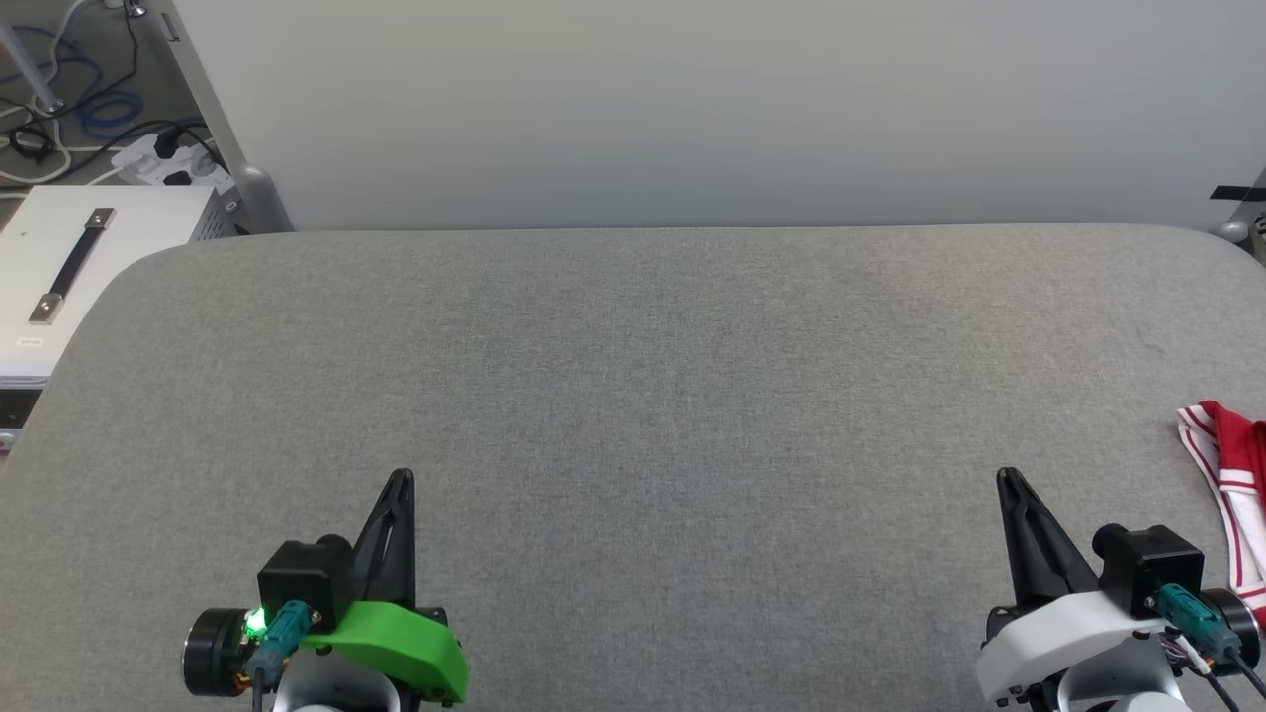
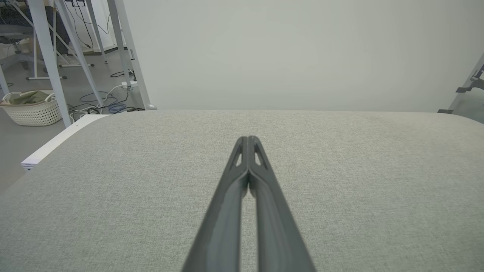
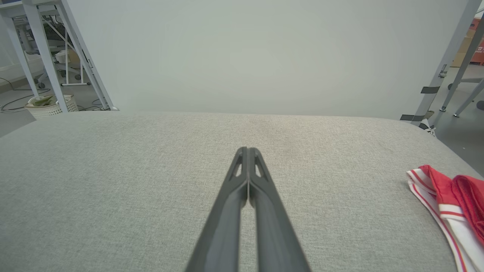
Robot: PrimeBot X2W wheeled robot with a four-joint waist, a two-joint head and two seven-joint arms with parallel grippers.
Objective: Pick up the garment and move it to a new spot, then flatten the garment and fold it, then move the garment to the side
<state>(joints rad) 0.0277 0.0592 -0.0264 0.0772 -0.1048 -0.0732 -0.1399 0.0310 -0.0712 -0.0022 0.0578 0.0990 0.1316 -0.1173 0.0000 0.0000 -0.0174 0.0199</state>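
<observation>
Far left: basket (image 2: 34,114), perhaps with cloth (image 2: 27,98)

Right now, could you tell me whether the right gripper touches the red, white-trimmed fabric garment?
Apart. The right wrist view shows bare grey tabletop between the right gripper and the red, white-trimmed garment.

Garment (image 1: 1231,475): on the worktop (image 1: 633,376), at its right edge, just right of the right gripper (image 1: 1007,475).
Left gripper (image 1: 401,480): at the worktop's near left, well apart from the right gripper.
Wall panel (image 1: 692,99): behind the worktop.
Handled case (image 1: 99,247): left of the worktop.
Power strip (image 1: 163,163): on the floor behind the case.
</observation>
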